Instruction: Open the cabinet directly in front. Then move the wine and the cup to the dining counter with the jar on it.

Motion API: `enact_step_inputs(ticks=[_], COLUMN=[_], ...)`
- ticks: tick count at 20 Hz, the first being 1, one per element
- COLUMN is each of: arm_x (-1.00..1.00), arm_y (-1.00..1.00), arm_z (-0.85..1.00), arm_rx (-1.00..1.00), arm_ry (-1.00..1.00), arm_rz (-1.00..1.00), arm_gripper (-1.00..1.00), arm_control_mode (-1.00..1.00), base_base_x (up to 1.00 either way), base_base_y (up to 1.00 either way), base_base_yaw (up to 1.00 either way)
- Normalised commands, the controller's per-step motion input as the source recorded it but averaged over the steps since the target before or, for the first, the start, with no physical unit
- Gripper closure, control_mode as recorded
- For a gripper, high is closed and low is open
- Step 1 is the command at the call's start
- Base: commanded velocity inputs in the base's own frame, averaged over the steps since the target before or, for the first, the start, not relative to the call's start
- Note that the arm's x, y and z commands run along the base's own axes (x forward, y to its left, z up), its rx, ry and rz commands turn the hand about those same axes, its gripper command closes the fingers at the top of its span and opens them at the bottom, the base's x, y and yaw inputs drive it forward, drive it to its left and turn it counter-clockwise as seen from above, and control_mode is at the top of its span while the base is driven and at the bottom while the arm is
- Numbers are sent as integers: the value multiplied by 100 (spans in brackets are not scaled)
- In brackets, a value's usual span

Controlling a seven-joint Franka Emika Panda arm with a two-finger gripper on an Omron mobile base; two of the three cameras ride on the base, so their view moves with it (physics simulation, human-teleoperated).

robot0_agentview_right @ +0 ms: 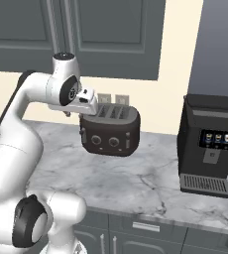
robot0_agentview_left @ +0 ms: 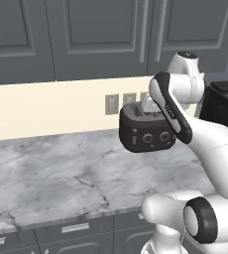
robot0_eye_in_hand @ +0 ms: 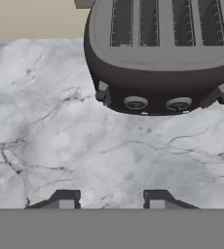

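- The gripper (robot0_eye_in_hand: pixel 109 198) sits at the hand view's bottom, jaws partly spread, holding and touching nothing.
- Below lies the marble desk (robot0_eye_in_hand: pixel 60 146); a black toaster (robot0_eye_in_hand: pixel 158 58) stands upper right.

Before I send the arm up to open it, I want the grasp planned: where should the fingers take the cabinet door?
Take the long upright silver handle on the cabinet door. Come straight from the front, fingers either side of the bar: it is slim, vertical and stands off the flat panel.
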Motion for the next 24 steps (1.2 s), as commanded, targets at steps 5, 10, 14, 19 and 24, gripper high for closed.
enact_step_inputs(ticks=[5, 10, 14, 19, 24], arm_x=[-27, -48, -34, -26, -44], arm_y=[0, 0, 9, 11, 0], arm_z=[2, 25, 28, 18, 29], arm_rx=[0, 0, 0, 0, 0], arm_ry=[-11, -39, -35, -25, -37], arm_rz=[0, 0, 0, 0, 0], arm_gripper=[-100, -100, -100, -100, -100], arm_control_mode=[-100, -100, -100, -100, -100], base_base_x=[0, 0, 0, 0, 0], base_base_y=[0, 0, 0, 0, 0], base_base_yaw=[0, 0, 0, 0, 0])
